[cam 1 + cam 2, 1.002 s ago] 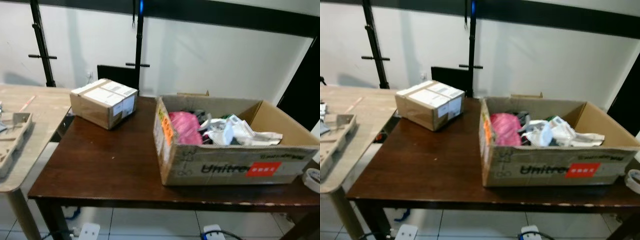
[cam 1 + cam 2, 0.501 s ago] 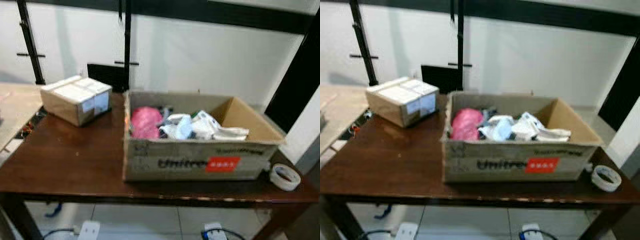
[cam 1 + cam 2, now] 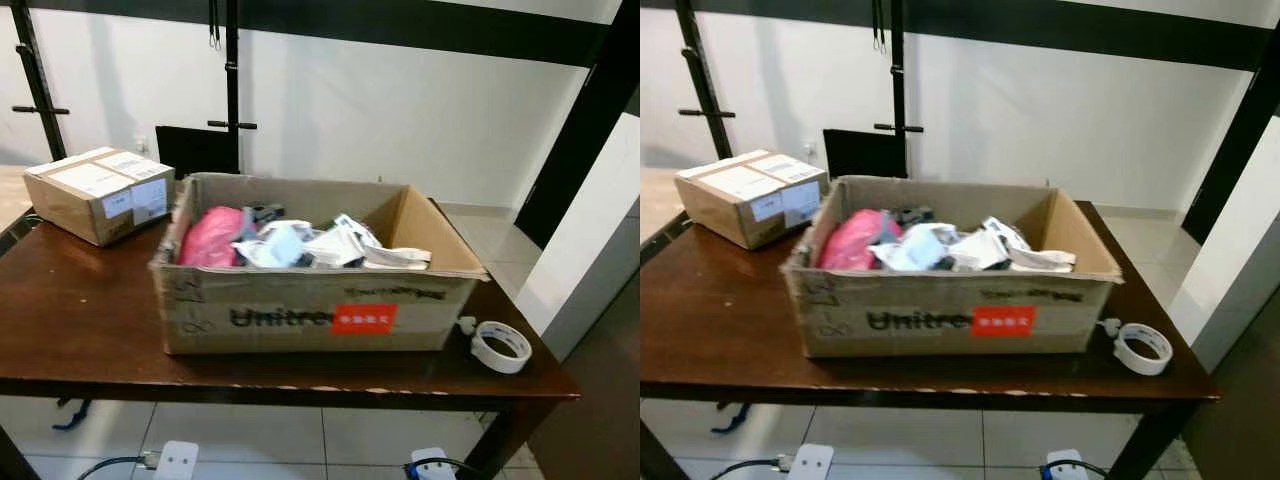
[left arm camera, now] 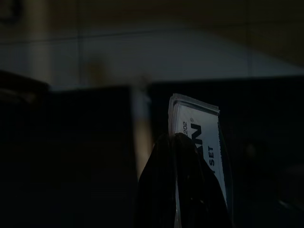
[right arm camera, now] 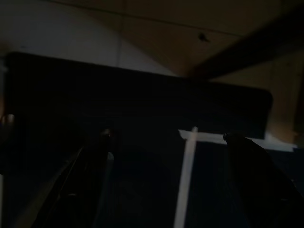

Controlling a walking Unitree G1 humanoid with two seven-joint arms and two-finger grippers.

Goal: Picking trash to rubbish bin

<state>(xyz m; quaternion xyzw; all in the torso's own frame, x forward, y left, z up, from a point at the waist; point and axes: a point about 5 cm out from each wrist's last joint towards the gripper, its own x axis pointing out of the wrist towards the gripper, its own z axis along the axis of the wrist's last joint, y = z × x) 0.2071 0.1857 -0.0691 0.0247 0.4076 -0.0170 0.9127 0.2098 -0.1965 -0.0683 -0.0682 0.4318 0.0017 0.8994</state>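
White printed packet (image 4: 197, 137) pinched in left fingers (image 4: 187, 190); right fingers (image 5: 90, 175) wide apart.

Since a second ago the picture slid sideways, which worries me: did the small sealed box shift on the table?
No. The small sealed box keeps its spot beside the open carton; the camera turned.

My right gripper (image 5: 173, 183) hangs in deep shade, its two black fingers (image 5: 88, 178) spread wide apart with nothing between them. Beyond them I make out a dark slab (image 5: 137, 99), a pale upright strip (image 5: 186, 175) and dim tiled floor (image 5: 156, 38).
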